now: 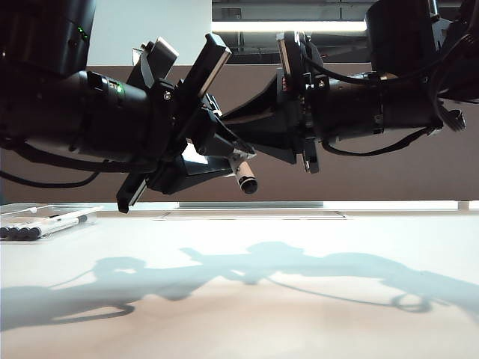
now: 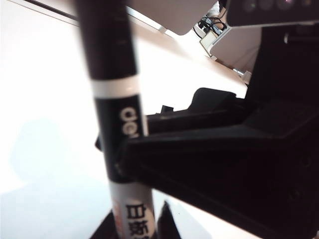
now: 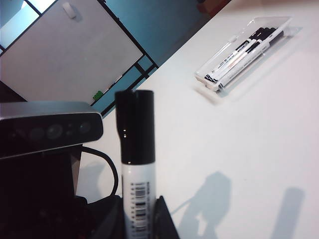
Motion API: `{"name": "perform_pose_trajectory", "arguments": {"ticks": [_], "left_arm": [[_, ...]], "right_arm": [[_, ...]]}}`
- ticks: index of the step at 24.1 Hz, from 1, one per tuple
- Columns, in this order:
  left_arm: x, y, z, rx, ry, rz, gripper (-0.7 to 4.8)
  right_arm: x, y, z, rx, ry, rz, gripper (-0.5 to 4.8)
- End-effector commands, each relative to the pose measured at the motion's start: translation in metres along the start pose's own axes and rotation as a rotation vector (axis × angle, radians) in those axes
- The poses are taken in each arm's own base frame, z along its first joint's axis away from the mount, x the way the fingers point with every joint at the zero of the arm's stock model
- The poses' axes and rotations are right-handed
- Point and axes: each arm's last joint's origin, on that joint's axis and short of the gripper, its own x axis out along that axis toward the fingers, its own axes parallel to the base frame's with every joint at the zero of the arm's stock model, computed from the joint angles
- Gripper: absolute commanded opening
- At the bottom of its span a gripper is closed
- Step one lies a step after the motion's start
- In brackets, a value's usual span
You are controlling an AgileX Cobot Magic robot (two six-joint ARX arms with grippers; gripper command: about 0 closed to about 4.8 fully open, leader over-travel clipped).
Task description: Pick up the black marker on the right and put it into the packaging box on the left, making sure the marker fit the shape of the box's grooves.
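While both arms meet high above the middle of the table (image 1: 247, 299), the black marker (image 1: 245, 178) hangs between them in mid-air, well clear of the surface, its round end pointing toward the near side and slightly down. In the right wrist view the marker (image 3: 135, 169) stands up out of the right claw (image 3: 137, 219), black cap outward and a barcode on the white barrel just above the grip; the dark fingers (image 3: 164, 219) press against the barrel on both sides, so this claw is clamped on the marker. In the left wrist view the marker (image 2: 117, 104) crosses close to the camera, dark barrel with a white band and printed lettering, and the left claw (image 2: 122, 162) sits around it with one black finger (image 2: 199, 149) lying against the barrel; its jaws are narrowed onto the pen, though whether they fully pinch it cannot be told. From the exterior view the left claw (image 1: 224, 153) reaches in from the left and the right claw (image 1: 258, 142) from the right, touching or nearly so at the marker.

Far off at the left edge of the table lies the packaging box (image 1: 37, 221), a low clear tray with other markers (image 1: 52, 223) lying side by side in it. The right wrist view shows the box (image 3: 246, 52) with its transparent flap open and several pens (image 3: 239, 55) in it. Shadows (image 1: 254, 273) of the arms fall across the table.
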Motion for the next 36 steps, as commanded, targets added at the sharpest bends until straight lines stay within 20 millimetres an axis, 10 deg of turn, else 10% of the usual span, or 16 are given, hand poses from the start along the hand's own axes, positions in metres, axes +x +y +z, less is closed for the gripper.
{"name": "perform_pose_trajectory", "arguments": {"ticks": [1, 6, 11, 17, 23, 25, 26, 36], "left_arm": [[0.000, -0.005, 0.004, 0.017, -0.023, -0.039, -0.06], [0.000, -0.005, 0.004, 0.017, -0.023, -0.039, -0.06], [0.000, -0.005, 0.004, 0.026, -0.023, -0.039, -0.06], [0.000, -0.003, 0.005, 0.075, -0.029, -0.033, -0.06], [-0.003, 0.020, 0.018, 0.076, -0.047, 0.072, -0.06], [-0.005, 0.029, 0.023, 0.074, -0.059, 0.110, -0.06], [-0.006, 0.034, 0.026, 0.107, -0.060, 0.136, -0.06], [-0.027, 0.082, 0.070, 0.243, -0.040, 0.422, -0.06]], "right_arm": [[0.001, 0.002, 0.000, 0.000, 0.010, 0.021, -0.06], [0.001, 0.002, 0.000, 0.000, 0.010, 0.020, -0.04], [0.001, 0.002, 0.001, -0.001, 0.007, 0.017, 2.36], [-0.003, -0.002, 0.004, -0.028, -0.019, -0.021, 2.66], [-0.023, -0.017, 0.013, -0.019, -0.057, -0.077, 2.64], [-0.026, -0.019, 0.014, -0.010, -0.057, -0.091, 1.36], [-0.027, -0.020, 0.014, -0.005, -0.055, -0.098, -0.19], [-0.044, -0.012, 0.013, -0.084, 0.017, -0.482, -0.06]]}}
